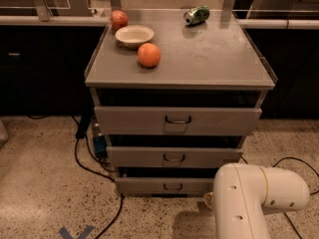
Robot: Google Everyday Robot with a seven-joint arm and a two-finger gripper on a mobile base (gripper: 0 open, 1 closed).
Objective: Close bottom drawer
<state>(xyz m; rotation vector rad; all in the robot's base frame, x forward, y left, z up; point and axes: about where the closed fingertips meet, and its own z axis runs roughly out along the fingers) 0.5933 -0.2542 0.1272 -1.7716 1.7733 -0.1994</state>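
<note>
1. Your task's thing, the bottom drawer (149, 185), is the lowest of 3 grey fronts, low at the near side of the bench (214, 59). A dark gap shows above its front, so it looks not yet fully home.
2. The white arm (249, 198) sits low at the near right, with the hand (207, 199) just beside the right end of that drawer front, mostly hidden behind the arm. You cannot tell whether the hand is apart or together.
3. That low placing suits a push: likely the hand is set against the front to drive it straight back, not to take the small loop handle (173, 187).
4. The middle drawer (174, 157) and top drawer (177, 120) also stand out a little; leave them alone.
5. On the bench top, far left, an orange (149, 55) lies near a pale bowl (134, 35) and an apple (119, 19). A green can (197, 15) lies on its side, far right. A hard shove could roll the round ones.
6. The floor (40, 183) is speckled stone. A black cable (94, 168) trails left of the drawers, and a blue tape cross (77, 232) marks the near floor.
</note>
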